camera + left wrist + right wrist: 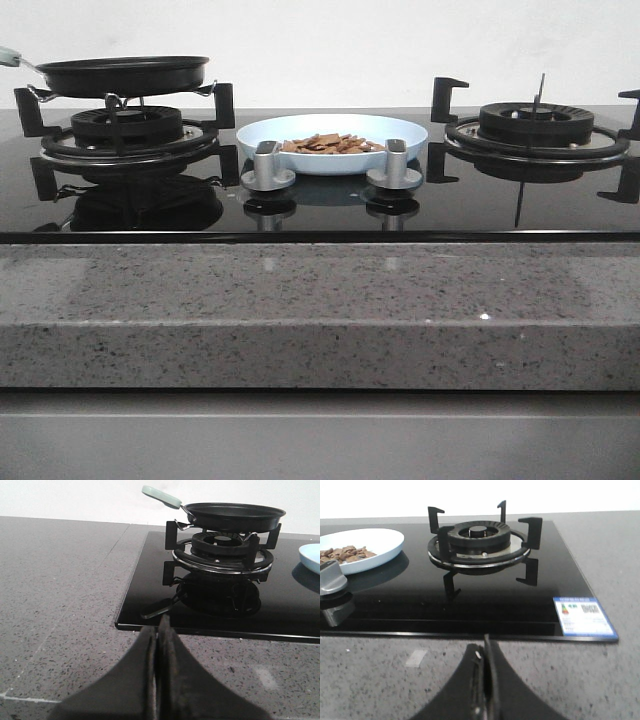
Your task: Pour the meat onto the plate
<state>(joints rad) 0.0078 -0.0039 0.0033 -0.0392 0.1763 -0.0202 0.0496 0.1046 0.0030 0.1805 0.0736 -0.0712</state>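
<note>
The pale-blue plate (332, 140) sits on the black glass hob between the two burners, with a pile of tan meat strips (330, 144) in it. The plate and meat also show in the right wrist view (375, 550); only the plate's edge (311, 557) shows in the left wrist view. My left gripper (158, 630) is shut and empty, low over the granite counter in front of the hob's left front corner. My right gripper (485, 647) is shut and empty over the counter in front of the right burner. Neither gripper shows in the front view.
A black frying pan (122, 75) with a pale-green handle (161, 496) rests on the left burner (125, 130). The right burner (535, 125) is bare. Two silver knobs (268, 165) (394, 163) stand in front of the plate. A blue label (582, 616) sits at the hob's front right corner.
</note>
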